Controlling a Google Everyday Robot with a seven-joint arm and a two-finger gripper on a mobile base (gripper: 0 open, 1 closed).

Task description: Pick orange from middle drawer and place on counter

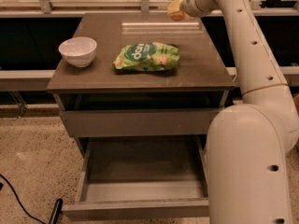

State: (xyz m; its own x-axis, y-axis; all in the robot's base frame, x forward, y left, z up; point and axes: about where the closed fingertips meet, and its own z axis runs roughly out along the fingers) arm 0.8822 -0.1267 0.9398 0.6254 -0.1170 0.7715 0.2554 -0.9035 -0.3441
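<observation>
My gripper (176,9) is at the far right of the counter (140,71), just above its back edge. It is shut on the orange (177,16), a small round orange fruit that shows between the pale fingers. The middle drawer (140,190) is pulled out at the bottom of the view, and its inside is bare. My white arm comes down the right side of the view and hides the cabinet's right flank.
A white bowl (78,51) stands at the counter's left. A green snack bag (146,57) lies in the counter's middle. A closed drawer front (140,122) sits above the open drawer. A black cable (18,199) lies on the speckled floor at the lower left.
</observation>
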